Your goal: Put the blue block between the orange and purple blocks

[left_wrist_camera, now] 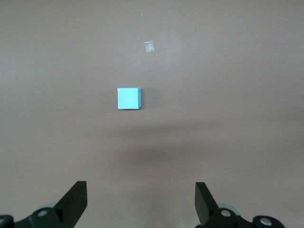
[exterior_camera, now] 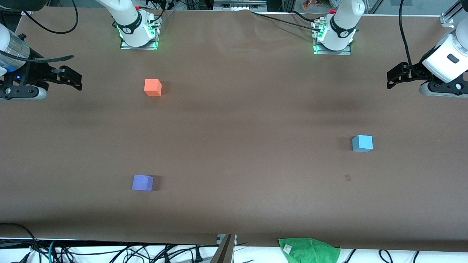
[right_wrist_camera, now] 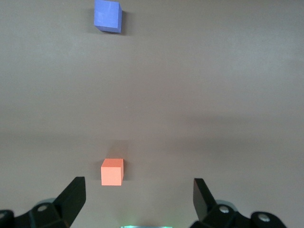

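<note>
The blue block (exterior_camera: 362, 143) sits on the brown table toward the left arm's end; it also shows in the left wrist view (left_wrist_camera: 128, 99). The orange block (exterior_camera: 153, 87) sits toward the right arm's end, close to that arm's base. The purple block (exterior_camera: 142, 182) lies nearer the front camera than the orange one. Both show in the right wrist view, orange (right_wrist_camera: 112, 171) and purple (right_wrist_camera: 108, 15). My left gripper (exterior_camera: 393, 78) (left_wrist_camera: 141, 199) is open and empty, up over the left arm's end of the table. My right gripper (exterior_camera: 73, 78) (right_wrist_camera: 139, 197) is open and empty over the right arm's end.
A green cloth (exterior_camera: 309, 250) lies at the table's edge nearest the front camera. A small pale mark (exterior_camera: 347, 178) (left_wrist_camera: 150, 46) is on the table near the blue block. Cables run along the table's edges. The arm bases (exterior_camera: 138, 29) (exterior_camera: 333, 34) stand along the table's edge farthest from the front camera.
</note>
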